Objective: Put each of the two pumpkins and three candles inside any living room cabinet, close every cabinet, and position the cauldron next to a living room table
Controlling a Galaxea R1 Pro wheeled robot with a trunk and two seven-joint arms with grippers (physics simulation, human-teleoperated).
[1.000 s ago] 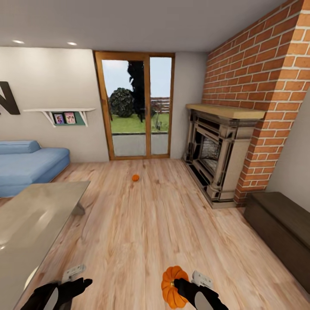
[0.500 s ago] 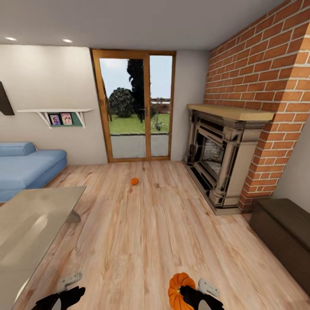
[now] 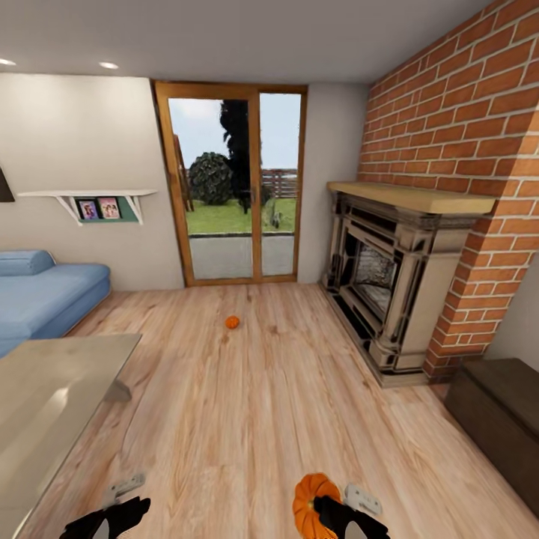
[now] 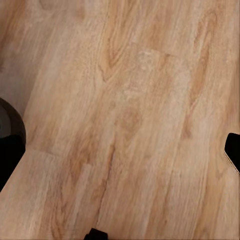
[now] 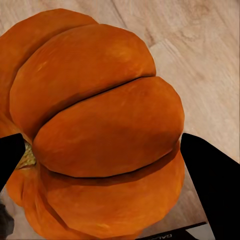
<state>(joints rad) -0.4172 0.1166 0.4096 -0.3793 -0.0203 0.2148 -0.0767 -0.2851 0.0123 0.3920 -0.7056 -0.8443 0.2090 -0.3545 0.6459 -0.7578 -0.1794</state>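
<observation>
My right gripper (image 3: 333, 515) is shut on an orange ribbed pumpkin (image 3: 311, 503), held low at the bottom of the head view. In the right wrist view the pumpkin (image 5: 100, 125) sits between the two black fingers (image 5: 212, 175). A second small pumpkin (image 3: 232, 322) lies on the wood floor ahead, before the glass door. The left gripper (image 3: 120, 515) hangs open over bare floor, its fingers (image 4: 233, 150) spread wide with nothing between them. The glass-topped table (image 3: 52, 389) stands at the left. The dark-brown cabinet (image 3: 501, 404) stands at the right wall, its front closed. The candles and cauldron are out of view.
A brick chimney with a fireplace (image 3: 389, 292) juts out on the right, just beyond the cabinet. A blue sofa (image 3: 45, 296) lies at the far left behind the table. A wooden glass door (image 3: 232, 187) closes the far wall. Wood floor runs between table and fireplace.
The whole view has shifted as the camera moved: table and sofa slid left, fireplace and cabinet right and down. The right gripper still holds its pumpkin. Both arms sit lower in the picture.
</observation>
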